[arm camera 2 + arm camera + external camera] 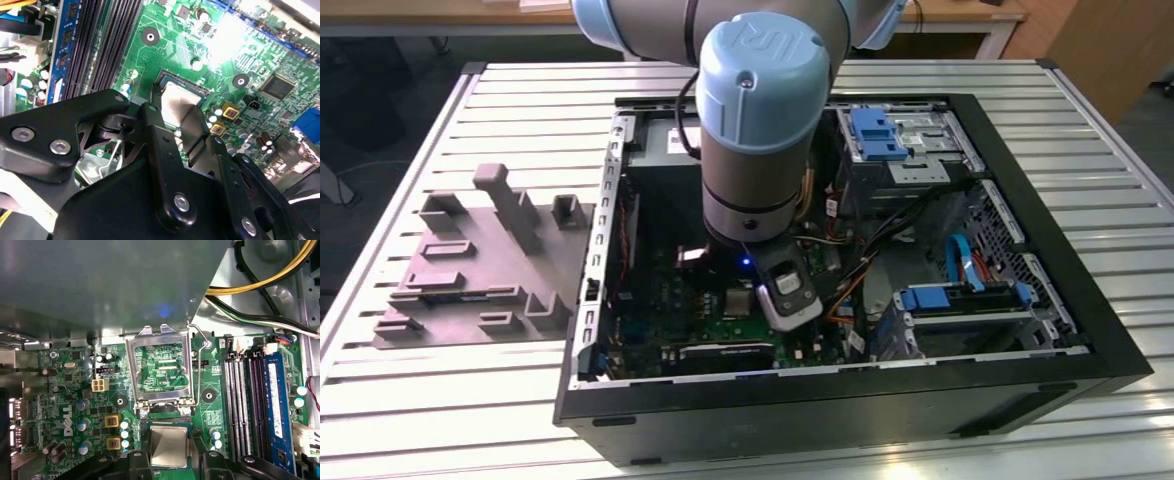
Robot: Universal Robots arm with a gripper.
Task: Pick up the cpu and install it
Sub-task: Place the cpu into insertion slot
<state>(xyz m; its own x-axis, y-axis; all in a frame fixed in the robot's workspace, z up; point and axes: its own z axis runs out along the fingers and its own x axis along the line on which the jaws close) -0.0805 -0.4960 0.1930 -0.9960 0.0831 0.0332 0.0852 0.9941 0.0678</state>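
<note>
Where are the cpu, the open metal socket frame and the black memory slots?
cpu (169, 446): first wrist view, middle of its silver top.
metal socket frame (131, 370): first wrist view, one side bar.
black memory slots (239, 405): first wrist view, midway along one slot.

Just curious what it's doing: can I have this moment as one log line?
arm: reaching into computer case | pincer: at the cpu | cpu: at board socket | socket frame: flipped open
</note>
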